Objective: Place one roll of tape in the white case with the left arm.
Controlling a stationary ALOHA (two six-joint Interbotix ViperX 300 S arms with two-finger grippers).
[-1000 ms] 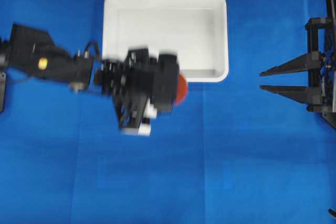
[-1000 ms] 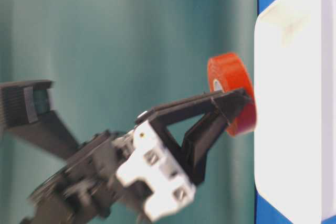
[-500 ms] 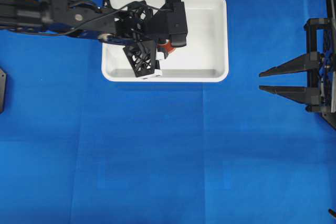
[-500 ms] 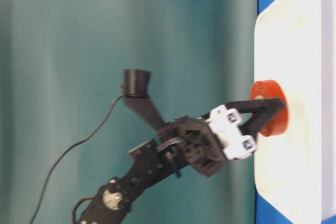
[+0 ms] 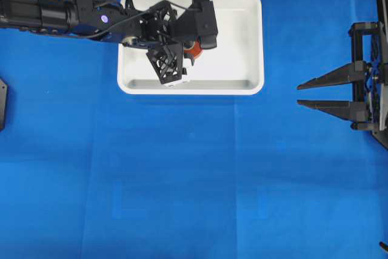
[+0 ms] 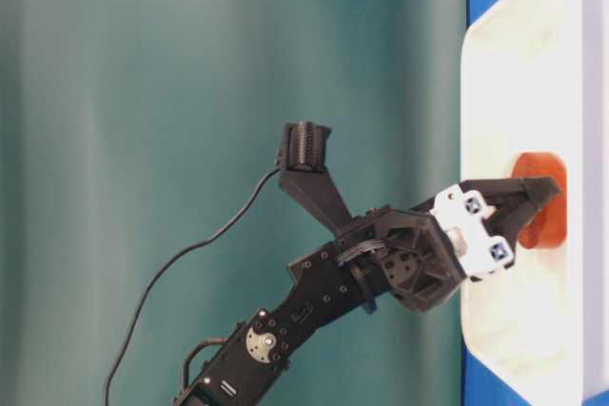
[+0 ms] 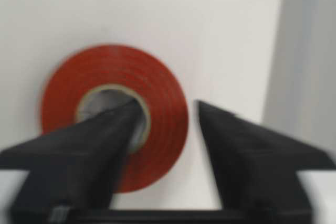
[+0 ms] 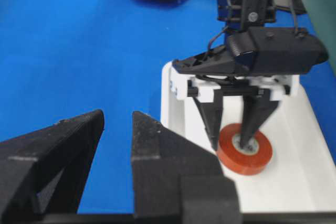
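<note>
Blue table cover (image 5: 194, 180) carries the white case (image 5: 254, 40). Left gripper (image 8: 233, 141) stands released astride the roll of tape (image 8: 245, 157), one finger in its core; overhead, it hides most of the roll. Right gripper (image 5: 303, 94) idles far right, prongs apart.

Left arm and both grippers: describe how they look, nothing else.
The left arm is black and jointed, with thin black cables. Its left gripper has a lattice frame, a white block and pointed black fingers. The right gripper is black with two long pointed prongs.

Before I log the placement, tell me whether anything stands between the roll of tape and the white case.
Nothing visible does. The roll of tape already lies flat on the floor of the white case. The left gripper straddles one side of it, one finger in the core and one outside, jaws parted.
</note>
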